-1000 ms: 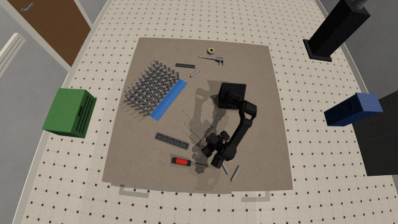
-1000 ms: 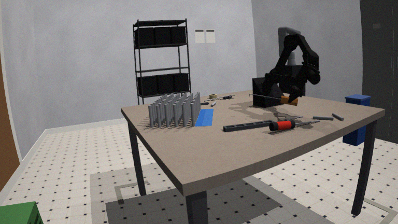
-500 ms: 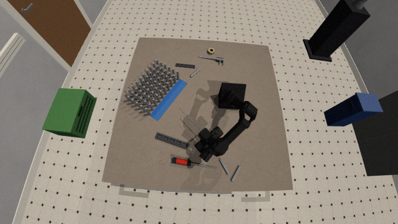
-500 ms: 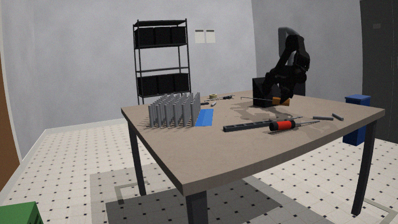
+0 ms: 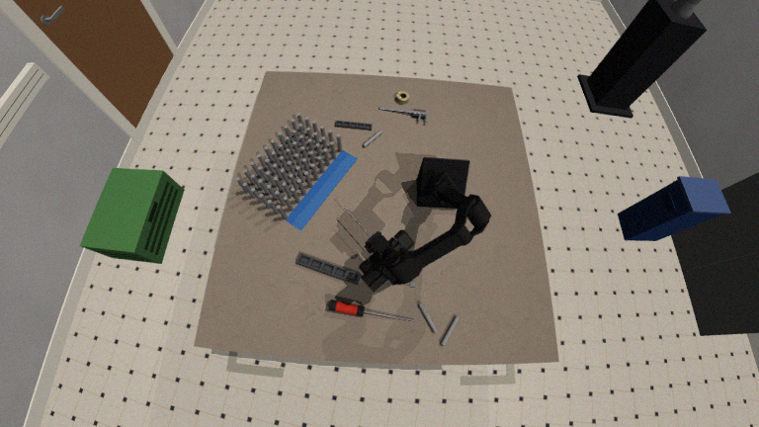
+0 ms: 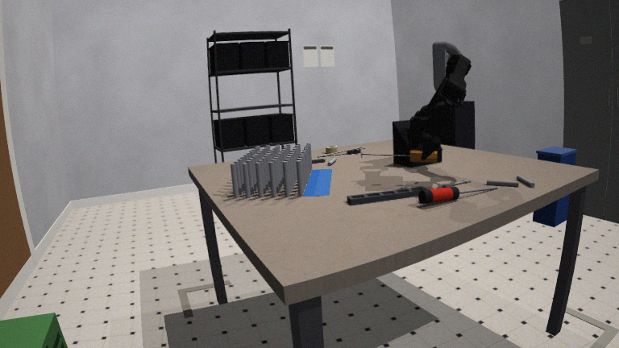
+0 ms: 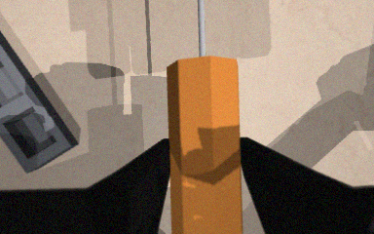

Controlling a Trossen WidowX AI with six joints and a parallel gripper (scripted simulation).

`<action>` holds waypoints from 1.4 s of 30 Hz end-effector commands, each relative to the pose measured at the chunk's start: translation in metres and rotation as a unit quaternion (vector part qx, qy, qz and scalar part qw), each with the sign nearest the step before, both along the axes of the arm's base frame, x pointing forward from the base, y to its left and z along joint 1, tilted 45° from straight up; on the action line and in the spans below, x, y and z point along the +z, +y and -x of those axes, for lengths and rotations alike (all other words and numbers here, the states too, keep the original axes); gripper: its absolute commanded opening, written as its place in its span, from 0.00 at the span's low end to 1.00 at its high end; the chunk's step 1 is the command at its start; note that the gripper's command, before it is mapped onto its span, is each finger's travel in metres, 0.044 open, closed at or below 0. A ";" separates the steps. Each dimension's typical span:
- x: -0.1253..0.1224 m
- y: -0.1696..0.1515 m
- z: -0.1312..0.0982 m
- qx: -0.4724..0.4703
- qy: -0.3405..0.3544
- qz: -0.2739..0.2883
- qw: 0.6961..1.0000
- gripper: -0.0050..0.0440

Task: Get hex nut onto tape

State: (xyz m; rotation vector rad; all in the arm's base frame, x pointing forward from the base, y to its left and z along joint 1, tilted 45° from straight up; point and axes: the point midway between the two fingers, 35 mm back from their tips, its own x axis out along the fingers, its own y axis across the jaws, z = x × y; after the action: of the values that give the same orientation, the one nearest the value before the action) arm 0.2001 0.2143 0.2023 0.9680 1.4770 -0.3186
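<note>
My gripper (image 5: 374,246) is shut on the hook pick's orange-brown handle (image 7: 205,146) and holds it above the table's middle. The handle also shows in the exterior view (image 6: 421,156). The pick's thin metal shaft (image 5: 349,215) points away from the gripper toward the blue tape strip (image 5: 322,189). Its hook tip is too small to make out. The block of standing grey spacers (image 5: 291,167) rises just beyond the strip's far side, and all of them look upright (image 6: 271,171). The hex nut is hidden among the spacers.
A grey slotted bar (image 5: 327,267) lies just left of the gripper. A red-handled screwdriver (image 5: 349,308) and two loose spacers (image 5: 436,322) lie near the front edge. A caliper (image 5: 403,111), a tape roll (image 5: 401,97) and a short bar (image 5: 352,125) lie at the back. The arm's black base (image 5: 443,182) stands to the right.
</note>
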 end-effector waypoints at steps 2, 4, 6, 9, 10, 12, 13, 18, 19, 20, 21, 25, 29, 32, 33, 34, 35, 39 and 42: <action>0.000 -0.011 -0.013 0.001 -0.003 -0.016 1.000 0.00; -0.002 -0.015 -0.018 0.004 -0.002 -0.022 1.000 0.00; -0.004 -0.020 -0.023 0.006 -0.002 -0.028 1.000 0.00; -0.007 -0.028 -0.030 0.009 -0.003 -0.038 0.999 0.00; -0.008 -0.030 -0.033 0.010 -0.003 -0.041 0.999 0.00; -0.010 -0.035 -0.038 0.012 -0.005 -0.048 0.999 0.00; -0.011 -0.038 -0.040 0.013 -0.006 -0.052 0.999 0.00; -0.013 -0.046 -0.047 0.015 -0.010 -0.063 0.998 0.00; -0.014 -0.049 -0.049 0.016 -0.011 -0.067 0.998 0.00; -0.015 -0.052 -0.051 0.017 -0.013 -0.071 0.997 0.00; -0.016 -0.055 -0.053 0.017 -0.015 -0.074 0.997 0.00; -0.018 -0.067 -0.061 0.020 -0.024 -0.090 0.995 0.00; -0.021 -0.080 -0.069 0.022 -0.035 -0.105 0.994 0.00; -0.022 -0.083 -0.071 0.022 -0.038 -0.109 0.993 0.00; -0.021 -0.086 -0.073 0.023 -0.043 -0.113 0.992 0.00; -0.023 -0.090 -0.074 0.023 -0.045 -0.117 0.992 0.00; -0.023 -0.093 -0.076 0.023 -0.049 -0.120 0.991 0.00; -0.025 -0.107 -0.082 0.024 -0.065 -0.135 0.988 0.00; -0.026 -0.117 -0.086 0.024 -0.079 -0.145 0.986 0.00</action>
State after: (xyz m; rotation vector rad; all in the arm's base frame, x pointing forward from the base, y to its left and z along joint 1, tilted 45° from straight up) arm 0.2800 0.1094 0.1733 1.1411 1.4586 -0.0230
